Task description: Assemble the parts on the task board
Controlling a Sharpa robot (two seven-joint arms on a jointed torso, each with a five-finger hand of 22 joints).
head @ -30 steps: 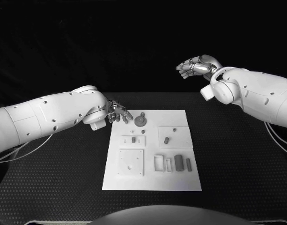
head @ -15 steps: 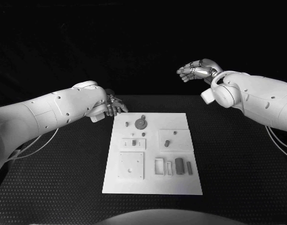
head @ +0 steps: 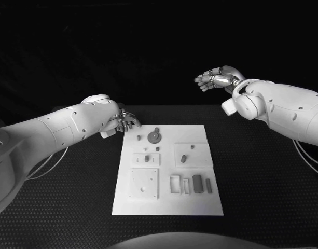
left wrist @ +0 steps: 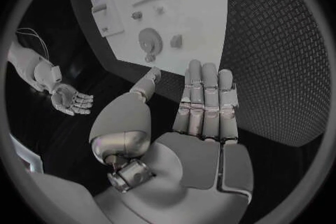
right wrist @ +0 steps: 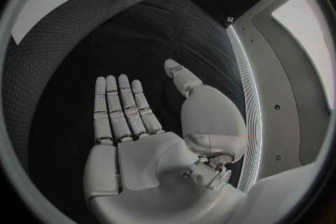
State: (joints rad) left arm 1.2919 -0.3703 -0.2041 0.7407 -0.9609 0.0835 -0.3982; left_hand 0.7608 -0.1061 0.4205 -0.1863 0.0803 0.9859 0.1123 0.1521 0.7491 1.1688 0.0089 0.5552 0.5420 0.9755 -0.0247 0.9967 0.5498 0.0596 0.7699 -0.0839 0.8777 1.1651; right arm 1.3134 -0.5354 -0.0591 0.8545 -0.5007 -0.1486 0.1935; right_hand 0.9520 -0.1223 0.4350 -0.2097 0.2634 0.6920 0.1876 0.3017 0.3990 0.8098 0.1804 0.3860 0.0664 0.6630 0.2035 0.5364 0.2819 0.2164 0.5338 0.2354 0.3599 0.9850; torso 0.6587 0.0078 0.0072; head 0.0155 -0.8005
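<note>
Black textured table (head: 69,207); white rectangular task board (head: 168,205) laid centrally, small grey parts (head: 154,136) on it.

Left hand (head: 121,122) is poised beside the board's far corner, right hand (head: 217,78) raised well clear; both are extended, nothing grasped, probably for approach.

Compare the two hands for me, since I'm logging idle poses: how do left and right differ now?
The left hand hangs low beside the task board's far left corner; the right hand is raised beyond the table's far edge, away from the board. In the head view the left hand's fingers point toward the board, the right hand's toward the left. Both are empty, palms open, fingers straight.
</note>
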